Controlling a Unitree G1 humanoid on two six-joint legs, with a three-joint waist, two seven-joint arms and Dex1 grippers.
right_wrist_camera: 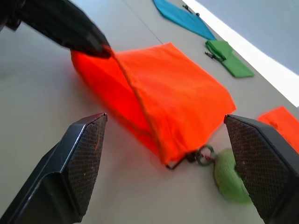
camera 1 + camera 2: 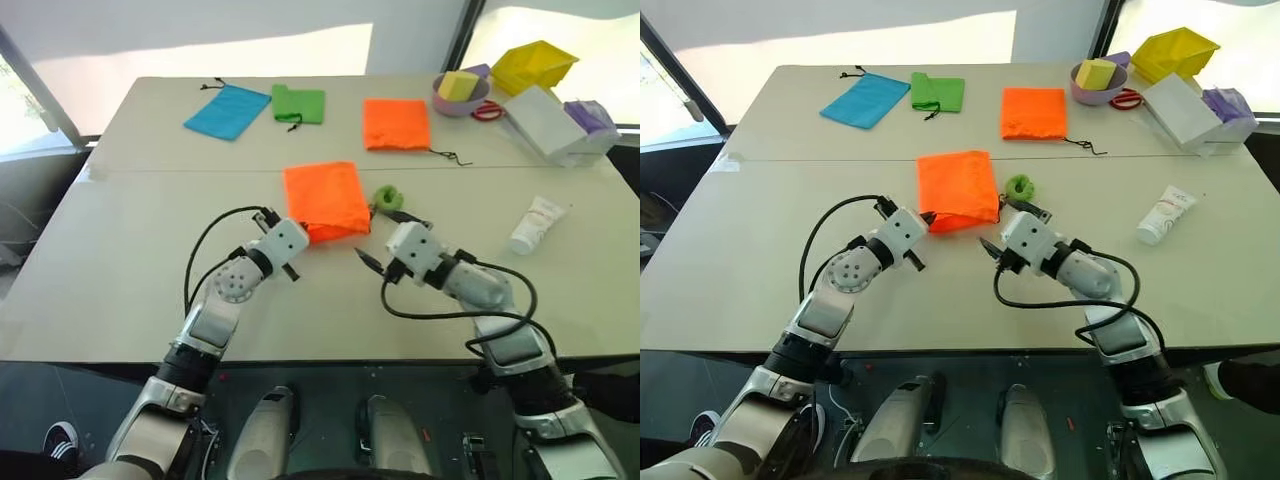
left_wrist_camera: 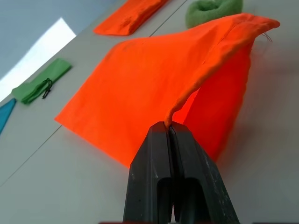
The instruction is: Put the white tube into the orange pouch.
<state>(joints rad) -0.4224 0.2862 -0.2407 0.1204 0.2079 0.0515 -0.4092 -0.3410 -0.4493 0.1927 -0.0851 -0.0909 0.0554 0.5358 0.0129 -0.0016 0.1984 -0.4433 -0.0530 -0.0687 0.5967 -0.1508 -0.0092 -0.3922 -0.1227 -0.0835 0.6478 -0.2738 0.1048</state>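
Table (image 2: 120, 290): pale, seam across its middle, bright window band behind | left gripper (image 3: 169, 132): fingers pinched tight on orange pouch (image 2: 325, 200) rim at its near left corner, mid-table | right gripper (image 1: 163, 168): fingers spread wide, holding nothing, just near of pouch | white tube (image 2: 536, 224): lying right of pouch, well apart

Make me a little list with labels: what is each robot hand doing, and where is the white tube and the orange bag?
left gripper: shut on the near edge of the orange pouch, lifting that edge
right gripper: open, facing the pouch's open end, holding nothing
orange pouch: middle of the table, mouth partly raised
lime-green ring: beside the pouch, on its cord
white tube: lying on the table to the robot's right, untouched
smaller orange pouch: farther back, flat
task state: tube not yet in pouch
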